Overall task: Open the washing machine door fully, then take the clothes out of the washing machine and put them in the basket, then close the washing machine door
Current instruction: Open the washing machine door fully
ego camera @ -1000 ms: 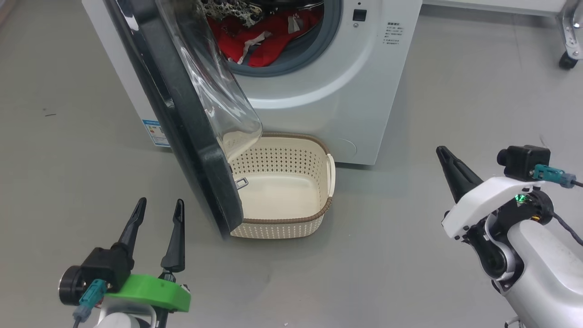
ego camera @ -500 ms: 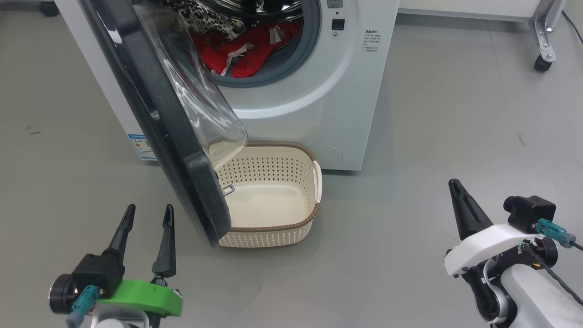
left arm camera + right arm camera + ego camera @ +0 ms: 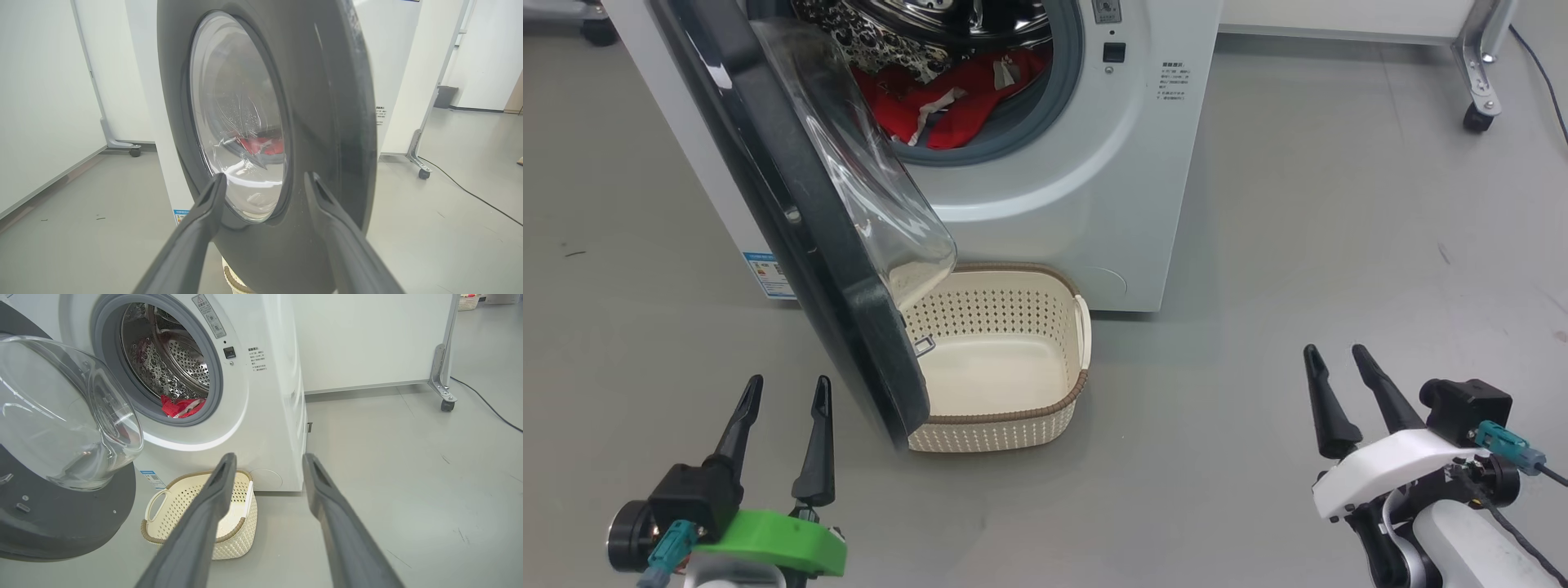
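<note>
Left gripper [image 3: 789, 384]: wide open, both dark fingers well apart, nothing between them, pointing at the outer face of the door

Right gripper [image 3: 1334, 353]: open, a clear gap between the fingers, holding nothing, aimed over bare floor [image 3: 1258, 245] toward the right front corner of the washer [image 3: 1094, 163]

Door [image 3: 849, 310]: just ahead and slightly right of the left gripper, near but not touching; well ahead and left of the right gripper; swung partway out from the washer, black rim edge-on in the head view, outer face toward the left gripper

Glass bowl [image 3: 882, 188]: bulging from the door's inner side, toward the right gripper's side, hanging above the left end of the basket

Clothes [image 3: 947, 98]: red with white trim, heaped low in the drum mouth against the grey gasket; far ahead of both grippers, beyond the door from the left one, ahead and left of the right one; a red patch visible through the glass in the left wrist view

Basket [image 3: 1013, 412]: upright on the floor, just before the washer front and below the opening; between the two grippers, nearer the left; ahead-left of the right gripper's left finger in its wrist view; left end hidden by the door in the head view

Blue label [image 3: 765, 273]: low on the washer, ahead of the left gripper, just left of the door's rim

Wheeled frame [image 3: 1474, 114]: far ahead-right of the right gripper, one black caster on the floor
</note>
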`<state>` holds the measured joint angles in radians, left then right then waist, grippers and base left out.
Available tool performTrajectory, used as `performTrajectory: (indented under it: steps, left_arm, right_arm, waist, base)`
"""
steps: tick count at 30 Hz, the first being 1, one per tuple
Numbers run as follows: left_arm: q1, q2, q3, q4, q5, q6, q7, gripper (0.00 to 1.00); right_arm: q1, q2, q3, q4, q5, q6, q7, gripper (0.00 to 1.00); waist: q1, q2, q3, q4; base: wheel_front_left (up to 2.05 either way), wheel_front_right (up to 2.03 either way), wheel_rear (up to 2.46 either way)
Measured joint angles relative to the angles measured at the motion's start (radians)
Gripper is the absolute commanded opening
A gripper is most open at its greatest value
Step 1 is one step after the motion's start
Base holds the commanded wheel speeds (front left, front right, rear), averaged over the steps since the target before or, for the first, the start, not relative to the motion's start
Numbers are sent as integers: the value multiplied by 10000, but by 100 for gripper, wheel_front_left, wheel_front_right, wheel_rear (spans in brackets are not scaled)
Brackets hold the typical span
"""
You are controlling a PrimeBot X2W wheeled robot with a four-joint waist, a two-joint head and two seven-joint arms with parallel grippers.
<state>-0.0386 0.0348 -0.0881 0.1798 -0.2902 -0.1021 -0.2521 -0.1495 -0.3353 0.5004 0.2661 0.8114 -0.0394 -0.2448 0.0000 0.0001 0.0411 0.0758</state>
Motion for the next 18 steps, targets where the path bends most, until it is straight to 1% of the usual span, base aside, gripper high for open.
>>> performTrajectory:
  steps: [5,18]
  left_arm:
    - [89,0,0,4,4,-8,0,100]
    - [126,0,0,2,27,-88,0,100]
  right_arm:
    - [194,96,-69,-109,-226,0,0,100]
    - [405,347,-654,-575,-702,6,-2,100]
  waist:
    - [0,0,-39,-21]
    - [0,0,-59,17]
  base:
    - [0,0,0]
    - [0,0,0]
